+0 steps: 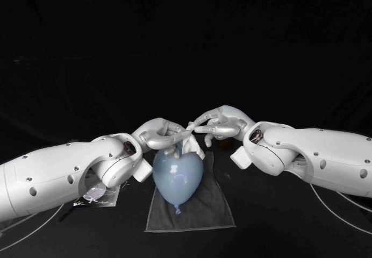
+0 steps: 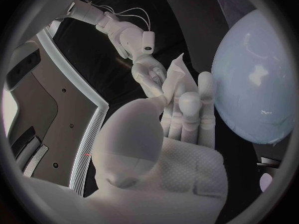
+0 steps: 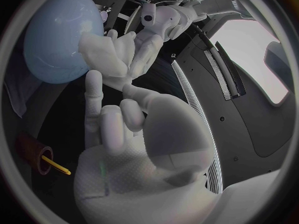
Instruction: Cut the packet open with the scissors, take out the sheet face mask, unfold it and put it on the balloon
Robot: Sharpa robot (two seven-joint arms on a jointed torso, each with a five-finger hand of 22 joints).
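Closely paired, left hand (image 1: 161, 133) and right hand (image 1: 219, 122) both pinching the white sheet face mask (image 1: 193, 146) between them. Held right at the wide end of the pale blue balloon (image 1: 178, 173). Lying on a grey cloth (image 1: 209, 215), packet (image 1: 99, 196) beside it.

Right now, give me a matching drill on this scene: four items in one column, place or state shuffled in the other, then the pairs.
Items:
1. balloon
2. sheet face mask
3. packet
4. grey cloth

Places or states:
A. held up between the left hand and the right hand
B. spread on the black table, under the balloon
C. on the table, beside the left arm
D. pale blue, lying on the cloth

Pairs: 1-D, 2-A, 3-C, 4-B.
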